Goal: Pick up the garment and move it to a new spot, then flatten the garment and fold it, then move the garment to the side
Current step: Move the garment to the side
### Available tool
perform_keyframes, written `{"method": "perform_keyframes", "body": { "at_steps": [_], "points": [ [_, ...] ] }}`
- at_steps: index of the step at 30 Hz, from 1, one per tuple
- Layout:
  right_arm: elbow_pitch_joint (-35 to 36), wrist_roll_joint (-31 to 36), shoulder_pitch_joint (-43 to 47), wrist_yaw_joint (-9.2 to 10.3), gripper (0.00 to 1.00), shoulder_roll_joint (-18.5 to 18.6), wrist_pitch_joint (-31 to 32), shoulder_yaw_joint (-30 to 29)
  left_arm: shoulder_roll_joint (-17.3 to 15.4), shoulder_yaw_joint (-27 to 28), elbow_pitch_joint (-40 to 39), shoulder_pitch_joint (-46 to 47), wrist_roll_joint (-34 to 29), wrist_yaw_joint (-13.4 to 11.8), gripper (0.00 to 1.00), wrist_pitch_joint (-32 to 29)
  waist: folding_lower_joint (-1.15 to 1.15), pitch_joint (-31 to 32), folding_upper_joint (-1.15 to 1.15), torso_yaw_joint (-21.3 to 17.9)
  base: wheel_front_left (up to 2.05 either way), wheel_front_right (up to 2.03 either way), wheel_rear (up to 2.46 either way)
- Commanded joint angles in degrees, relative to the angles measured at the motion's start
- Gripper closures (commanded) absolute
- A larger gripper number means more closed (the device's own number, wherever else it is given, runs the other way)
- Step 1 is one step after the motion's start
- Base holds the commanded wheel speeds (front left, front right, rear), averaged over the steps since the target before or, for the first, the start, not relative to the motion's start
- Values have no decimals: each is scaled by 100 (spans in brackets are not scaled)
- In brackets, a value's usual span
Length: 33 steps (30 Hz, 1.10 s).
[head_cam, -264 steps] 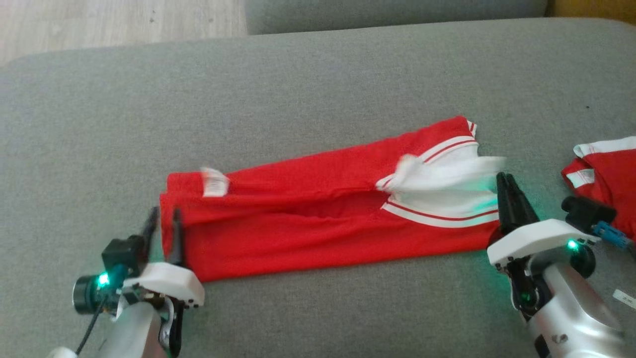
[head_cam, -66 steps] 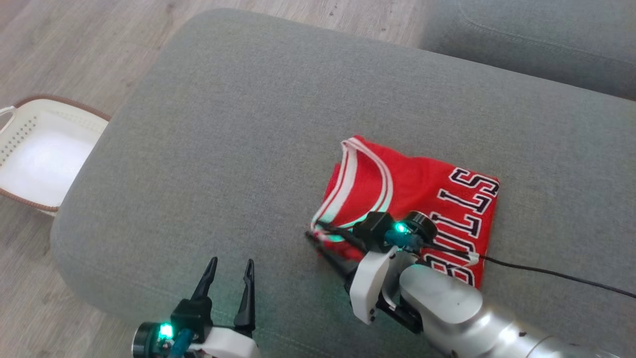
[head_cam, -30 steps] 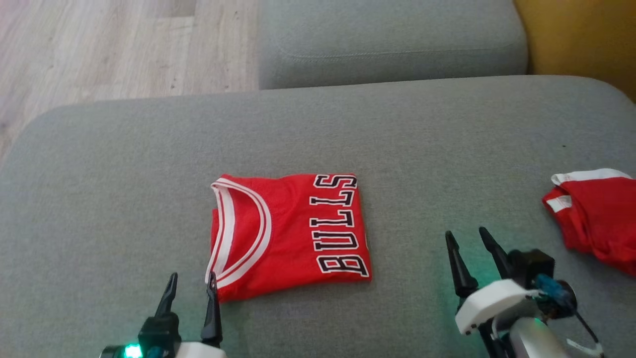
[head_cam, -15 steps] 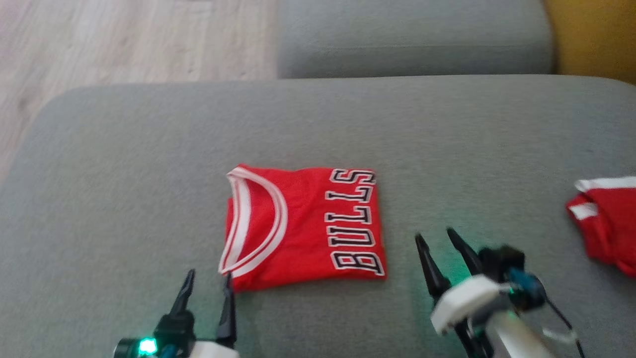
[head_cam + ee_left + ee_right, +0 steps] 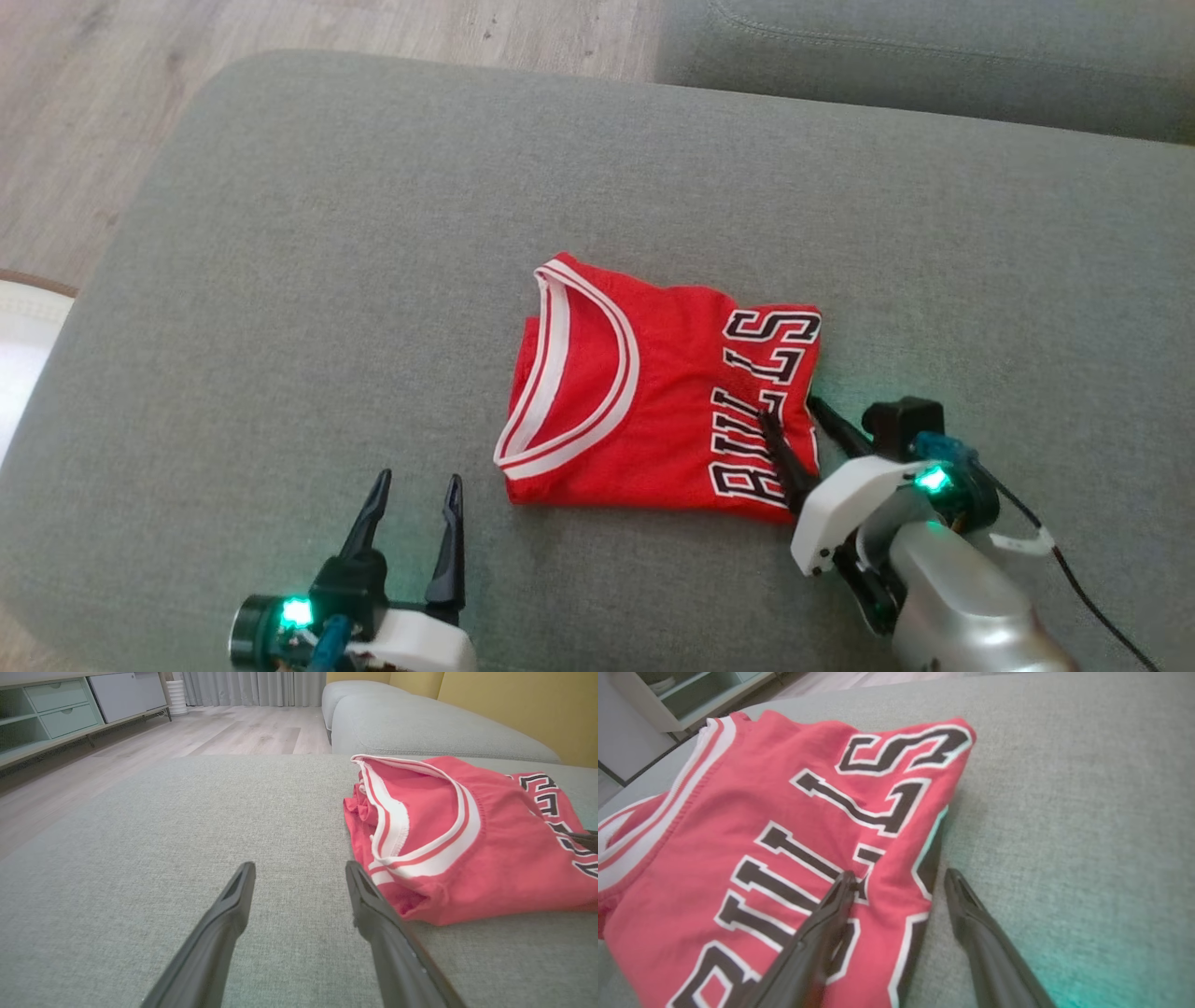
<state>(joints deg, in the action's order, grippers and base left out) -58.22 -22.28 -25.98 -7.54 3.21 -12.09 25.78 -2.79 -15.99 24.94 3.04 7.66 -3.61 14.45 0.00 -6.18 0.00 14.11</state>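
Straddling the lettered edge of the folded red garment [image 5: 635, 401] [image 5: 761, 812], my right end effector [image 5: 789, 411] [image 5: 900, 875] has its jaws spread and not closed on anything. One finger lies on the fabric among the black letters, the other on the grey sofa cushion [image 5: 327, 233] just beside the hem. My left end effector [image 5: 418, 478] [image 5: 299, 865] is also wide open and empty, low over the cushion near the garment's collar corner [image 5: 402, 905] but apart from it. The garment lies flat mid-cushion, white-trimmed neckline toward my left, lettering toward my right. Wooden floor [image 5: 93, 56] shows past the cushion's far-left edge.
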Motion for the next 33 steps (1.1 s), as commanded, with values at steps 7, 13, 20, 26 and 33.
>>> {"method": "perform_keyframes", "body": {
  "at_steps": [7,13,20,26,33],
  "points": [
    [-148,-156,-56,5,100,-33,-233,151,-9,391,-197,67,-58,-35,0,55,0,128,0,-847,0,0,0],
    [21,-157,-14,5,100,-33,-286,131,-9,423,-257,150,-63,12,0,55,0,198,0,-2253,0,0,0],
    [238,40,113,5,100,-33,-289,4,-9,287,-284,447,-4,25,0,55,0,109,0,-3612,0,0,0],
    [329,201,171,5,100,-33,-290,-112,-9,137,-273,556,52,19,0,55,0,38,0,-4016,0,0,0],
    [534,412,-451,5,100,-33,-290,-166,-9,56,-154,564,2,37,0,55,0,-127,0,-3959,0,0,0]
  ]
}}
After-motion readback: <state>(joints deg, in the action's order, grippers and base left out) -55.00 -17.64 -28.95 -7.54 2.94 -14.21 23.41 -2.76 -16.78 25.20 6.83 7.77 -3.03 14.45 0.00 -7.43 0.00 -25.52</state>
